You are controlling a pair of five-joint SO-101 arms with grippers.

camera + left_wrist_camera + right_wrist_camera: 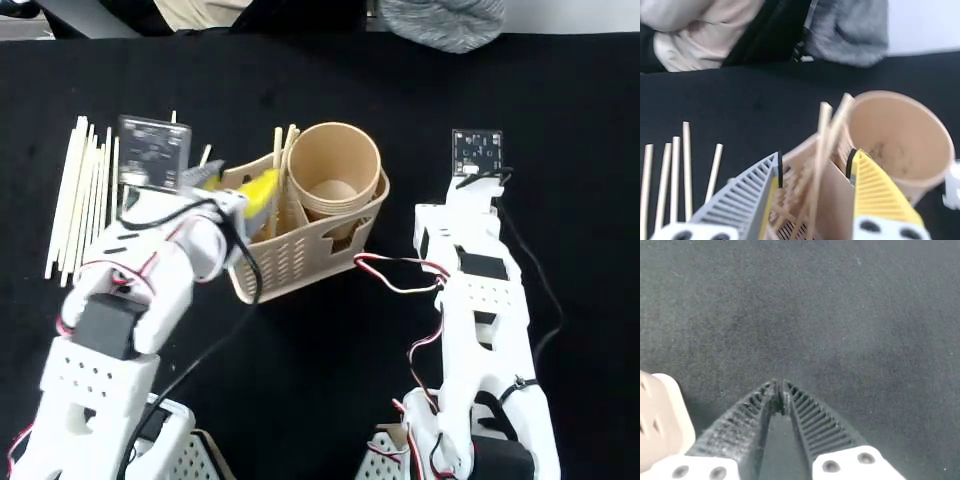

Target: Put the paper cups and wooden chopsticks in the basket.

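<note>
Over the basket [290,262], left end effector [815,154] gapes; right end effector [779,385] closed, empty

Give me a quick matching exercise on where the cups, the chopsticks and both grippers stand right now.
1 paper cups
2 loose wooden chopsticks
3 left gripper
4 right gripper

A shut, over bare table
B nested inside the basket
C open, over the basket
D lying on the table, outside the basket

Pairs: 1-B, 2-D, 3-C, 4-A
</note>
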